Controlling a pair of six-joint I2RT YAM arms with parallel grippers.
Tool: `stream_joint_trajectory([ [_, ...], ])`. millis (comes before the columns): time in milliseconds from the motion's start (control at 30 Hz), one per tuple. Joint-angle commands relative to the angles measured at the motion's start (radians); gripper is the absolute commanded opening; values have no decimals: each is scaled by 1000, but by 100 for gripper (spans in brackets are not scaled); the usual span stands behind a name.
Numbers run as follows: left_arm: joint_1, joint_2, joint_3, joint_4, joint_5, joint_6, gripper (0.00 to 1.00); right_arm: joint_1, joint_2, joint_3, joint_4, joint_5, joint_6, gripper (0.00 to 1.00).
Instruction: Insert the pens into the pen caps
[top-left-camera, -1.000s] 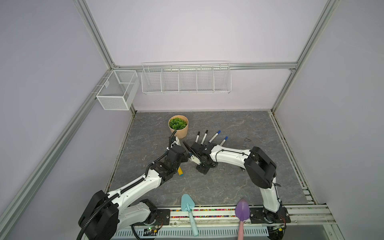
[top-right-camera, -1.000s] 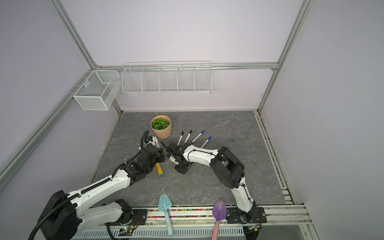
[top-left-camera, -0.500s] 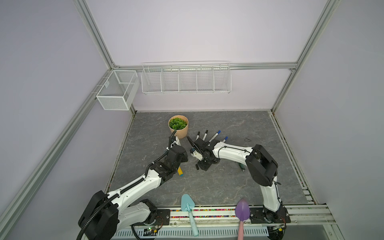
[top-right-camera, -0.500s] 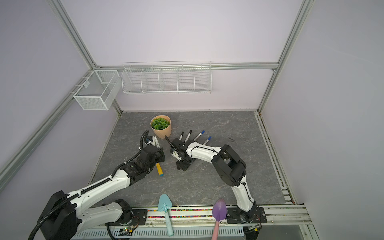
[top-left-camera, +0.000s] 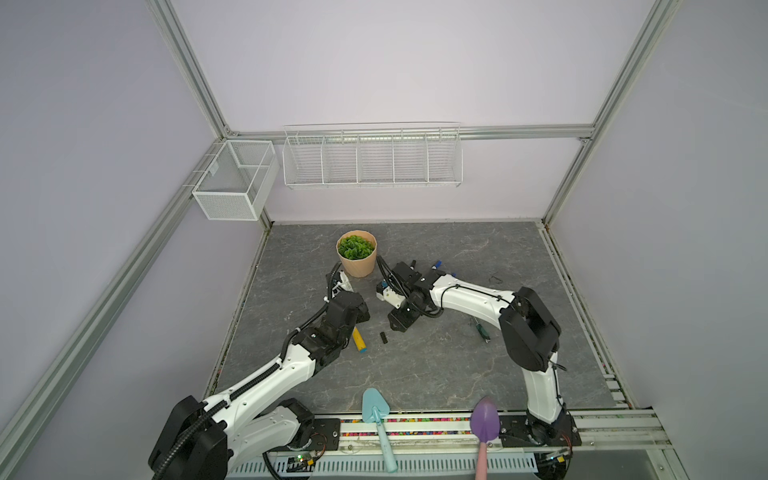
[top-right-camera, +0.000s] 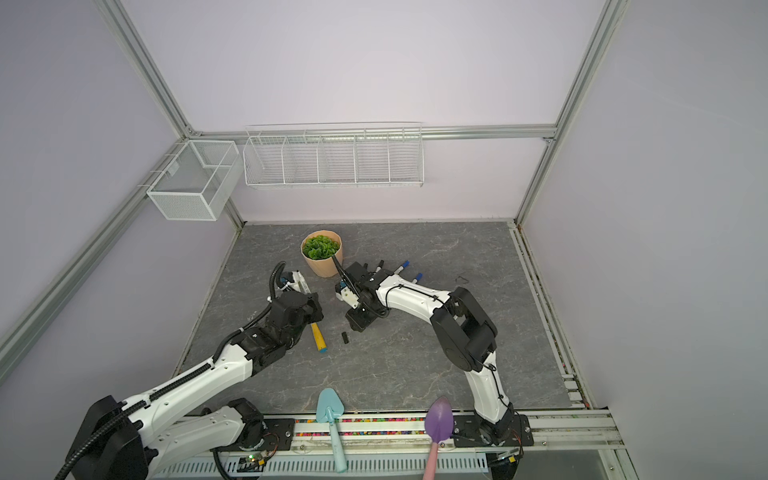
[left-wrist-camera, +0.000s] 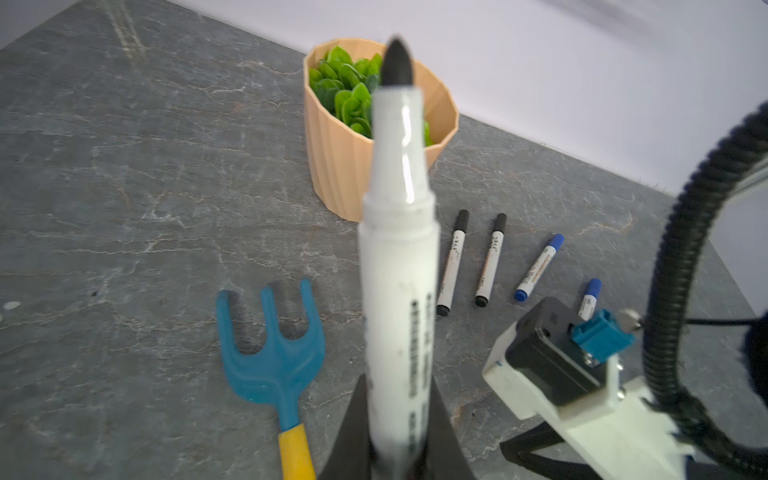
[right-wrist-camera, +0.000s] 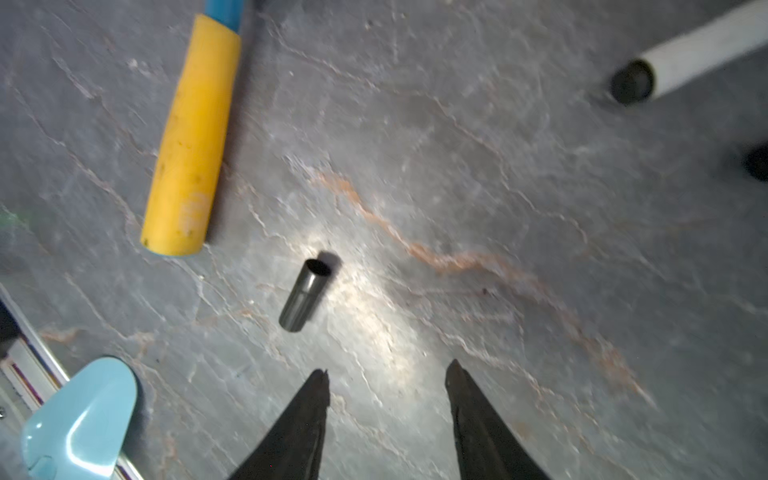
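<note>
We look down on a grey, stone-veined table (top-left-camera: 415, 374) boxed in by lilac walls. Two white wire baskets hang on those walls: a long basket (top-left-camera: 372, 156) and a small basket (top-left-camera: 232, 183). A tan pot (top-left-camera: 356, 253) of green leaves stands toward the back of the table. Two trowels rest at the front rail, a teal trowel (top-left-camera: 376, 411) and a purple trowel (top-left-camera: 485, 419). A blue hand fork (left-wrist-camera: 272, 353) with a yellow handle lies beside the left arm.

We count five pens. Four capped pens (left-wrist-camera: 490, 259) lie in a row next to the pot, two with black caps and two with blue. In both top views the right arm's wrist covers most of them. The fifth pen (left-wrist-camera: 397, 270), white with dark print and a bare black tip, is clamped in the left gripper (left-wrist-camera: 397, 415) and points toward the pot.

One loose black cap (right-wrist-camera: 305, 295) lies on its side, its open mouth showing, apart from the yellow handle. The right gripper (right-wrist-camera: 386, 382) hangs near it with jaws parted, holding nothing.
</note>
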Motion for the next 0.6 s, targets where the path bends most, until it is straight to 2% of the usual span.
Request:
stream_joint_trajectory([
  [0,21,-51,-22,-47,-40,-52,0,30,84,73,-87,-58,-48,54],
  [200,44,-122,-26,-110,-37,-32,0,80,205,201,-194,-59,-83,56],
  [567,56,-181,-14,-179,-21,27,0,155,315,365,-306,46,-98,55],
])
